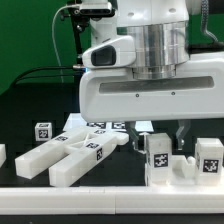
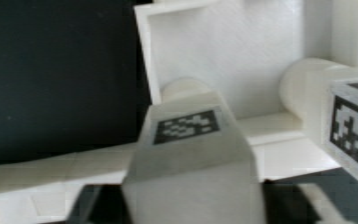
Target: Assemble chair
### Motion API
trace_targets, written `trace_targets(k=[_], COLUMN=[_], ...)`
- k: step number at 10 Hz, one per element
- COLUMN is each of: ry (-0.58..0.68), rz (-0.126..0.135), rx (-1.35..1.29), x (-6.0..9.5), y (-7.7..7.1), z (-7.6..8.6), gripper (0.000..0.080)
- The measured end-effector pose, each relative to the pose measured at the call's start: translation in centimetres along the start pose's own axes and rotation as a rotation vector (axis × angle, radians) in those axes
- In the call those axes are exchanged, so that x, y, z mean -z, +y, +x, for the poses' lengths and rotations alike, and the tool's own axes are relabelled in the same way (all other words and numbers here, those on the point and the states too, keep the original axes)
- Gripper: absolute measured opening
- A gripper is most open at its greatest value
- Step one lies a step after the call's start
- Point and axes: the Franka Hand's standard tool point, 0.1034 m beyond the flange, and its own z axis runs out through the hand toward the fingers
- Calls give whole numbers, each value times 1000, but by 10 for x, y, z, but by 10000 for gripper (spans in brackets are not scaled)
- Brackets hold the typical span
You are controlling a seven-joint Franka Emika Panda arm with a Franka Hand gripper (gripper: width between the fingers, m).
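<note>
The chair's joined white parts stand at the front on the exterior view's right, with a tagged block on one side. My gripper is low over them, closing on an upright white tagged chair part. In the wrist view this part fills the middle between my dark fingers, with my gripper closing on its sides. Behind it are a white slab and a tagged block of the structure. I cannot tell whether the upright part touches the structure.
A loose white tagged frame of two joined bars lies at the front on the exterior view's left. A small tagged cube stands behind it. The marker board lies further back. Another white part shows at the left edge.
</note>
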Motion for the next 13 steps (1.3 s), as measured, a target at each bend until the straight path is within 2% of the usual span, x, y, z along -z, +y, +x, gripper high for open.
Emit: trace_targets(k=[1, 2, 4, 6, 8, 9, 10, 11, 12, 13], ry=[0, 1, 14, -12, -22, -21, -20, -23, -12, -20], rz=[0, 0, -3, 28, 28, 28, 28, 16, 24, 31], rx=[-60, -139, -520, -1073, -1192, -1177, -1120, -935, -736, -496], x=[0, -1, -1, -2, -1, -1, -1, 0, -1, -3], y=[0, 0, -1, 1, 2, 2, 2, 2, -1, -3], z=[0, 0, 2, 1, 1, 1, 1, 0, 0, -2], gripper=[284, 284, 284, 284, 284, 311, 445, 445, 595, 634])
